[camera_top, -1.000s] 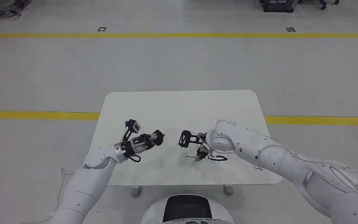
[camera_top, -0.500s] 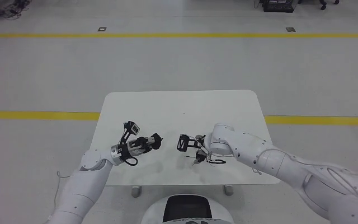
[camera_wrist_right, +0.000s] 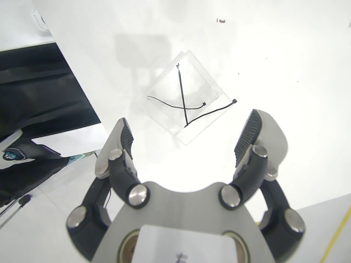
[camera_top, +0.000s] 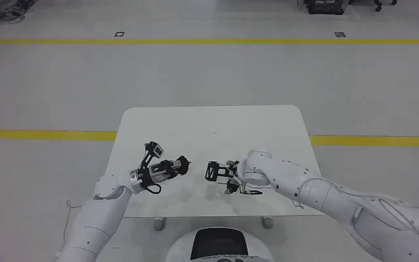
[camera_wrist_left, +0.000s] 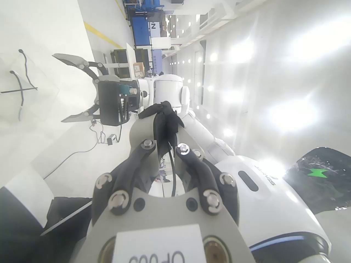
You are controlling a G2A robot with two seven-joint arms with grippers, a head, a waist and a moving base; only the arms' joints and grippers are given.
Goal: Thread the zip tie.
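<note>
Three thin black zip ties (camera_wrist_right: 182, 94) lie crossed on a clear square tray (camera_wrist_right: 200, 135) on the white table (camera_top: 209, 124). My right gripper (camera_wrist_right: 189, 117) hangs open above the tray's near corner, nothing between its fingers. In the left wrist view the right gripper (camera_wrist_left: 64, 87) is seen from the side, jaws spread, with the zip ties (camera_wrist_left: 23, 83) beyond it. My left gripper (camera_wrist_left: 164, 116) is shut on a black zip tie strip (camera_wrist_left: 172, 171) that runs back between its fingers. Seen from above, the left gripper (camera_top: 186, 161) points at the right gripper (camera_top: 209, 171) across a small gap.
The table's front edge (camera_wrist_right: 79, 83) runs close beside the tray. Bare tabletop spreads behind both grippers toward the far edge. A small dark speck (camera_wrist_right: 221, 20) lies on the table beyond the tray.
My right gripper has shifted toward the table's front edge and slightly toward the left arm. The left gripper drew back a little toward the front.
</note>
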